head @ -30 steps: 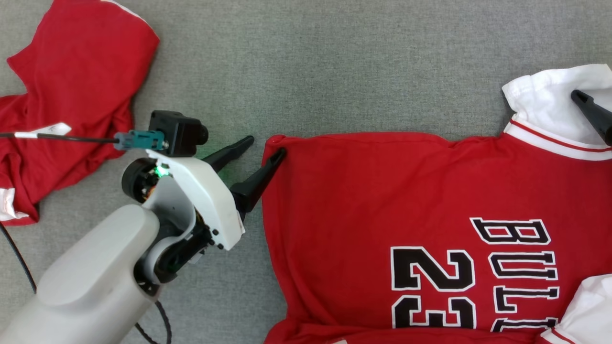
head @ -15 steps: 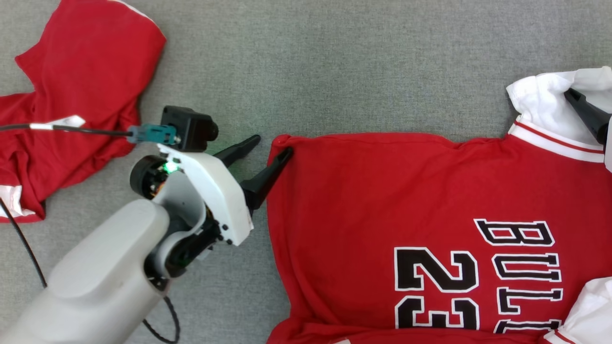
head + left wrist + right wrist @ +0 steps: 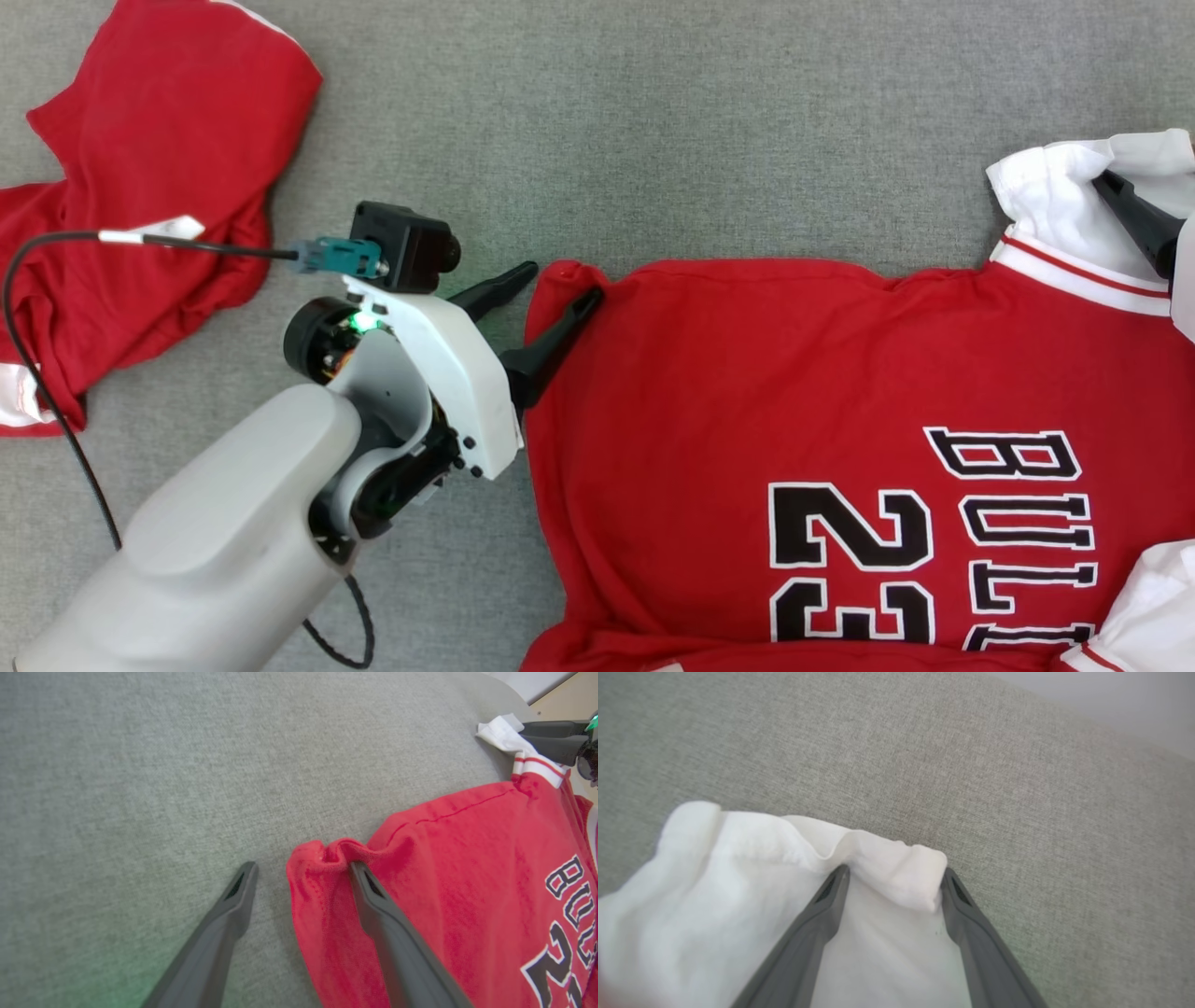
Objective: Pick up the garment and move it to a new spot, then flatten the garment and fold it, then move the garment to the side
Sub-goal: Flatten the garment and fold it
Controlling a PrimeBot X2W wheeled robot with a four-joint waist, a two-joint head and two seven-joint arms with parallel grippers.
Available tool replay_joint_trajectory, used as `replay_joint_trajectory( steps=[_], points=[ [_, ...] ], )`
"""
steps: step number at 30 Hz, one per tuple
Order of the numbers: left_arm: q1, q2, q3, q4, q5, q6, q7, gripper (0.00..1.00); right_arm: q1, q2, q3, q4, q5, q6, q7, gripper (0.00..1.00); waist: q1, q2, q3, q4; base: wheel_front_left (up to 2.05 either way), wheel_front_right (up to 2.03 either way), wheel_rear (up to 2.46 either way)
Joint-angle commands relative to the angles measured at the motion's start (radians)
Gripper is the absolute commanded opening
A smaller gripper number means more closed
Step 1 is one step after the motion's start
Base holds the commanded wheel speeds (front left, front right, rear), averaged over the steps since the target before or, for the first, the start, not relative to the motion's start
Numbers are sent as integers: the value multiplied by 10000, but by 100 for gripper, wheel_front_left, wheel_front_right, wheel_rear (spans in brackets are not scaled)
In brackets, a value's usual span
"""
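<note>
I saw the red jersey [image 3: 747, 392] spread across the lower right of the head view on the grey surface [image 3: 653, 121], number and lettering facing up. My left gripper [image 3: 565, 282] stood wide open at the jersey's upper left corner, one finger on the bunched red hem and the other on bare grey beside it, gripping nothing. At the upper right edge my right gripper [image 3: 894, 871] also gaped wide, its fingers straddling a fold of the white sleeve [image 3: 738, 896] without clamping it. Another red garment [image 3: 159, 140] lay crumpled at upper left.
</note>
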Motion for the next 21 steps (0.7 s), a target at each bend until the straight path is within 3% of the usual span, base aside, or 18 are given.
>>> replay_joint_trajectory(
  steps=[1,2,3,4,5,6,21],
  points=[
    [322,-267,-443,118,-78,-131,273,100,201,130,235,181,95,22,84,100,0,0,-10,-3,0,0,0],
    [321,-271,-462,116,-62,-144,267,100,207,103,292,202,126,22,59,91,0,0,-24,-5,0,0,0],
    [326,-270,-480,112,-58,-165,282,100,190,70,349,202,112,22,20,61,0,0,-35,-10,0,0,0],
    [330,-267,-496,117,-54,-171,296,58,162,41,379,208,114,22,-59,38,0,0,-45,-16,0,0,0],
    [331,-261,-519,123,-42,-172,309,32,139,18,407,239,132,22,-101,3,0,0,-56,-21,0,0,0],
    [330,-256,-554,130,-38,-227,324,0,118,-9,476,228,151,16,-176,0,0,0,-68,-25,0,0,0],
    [-59,-86,477,410,118,76,-1138,0,-838,105,306,1144,-643,2,-3299,0,0,0,-704,-87,0,0,0]
  ],
)
